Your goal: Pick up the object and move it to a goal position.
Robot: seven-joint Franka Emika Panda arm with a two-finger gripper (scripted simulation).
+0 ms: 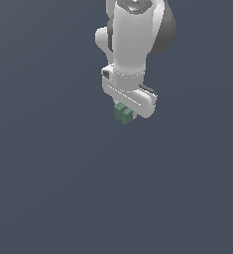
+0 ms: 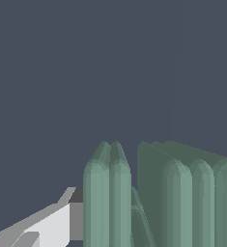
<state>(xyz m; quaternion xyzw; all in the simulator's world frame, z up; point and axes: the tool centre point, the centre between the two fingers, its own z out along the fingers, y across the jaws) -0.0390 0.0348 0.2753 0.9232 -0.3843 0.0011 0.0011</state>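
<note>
Our claw is clamped on the green object; pickup looks done, and we judge carrying to the goal remains.

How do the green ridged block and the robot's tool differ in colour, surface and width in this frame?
Colour: the green ridged block is matte green; the tool above it is white with grey parts. Surface: the block's sides are grooved into rounded ridges, clear in the wrist view; the tool's housing is smooth. Width: the block is narrower than the tool's body. Shared: both sit together at the arm's end, the block right under the tool.
</note>
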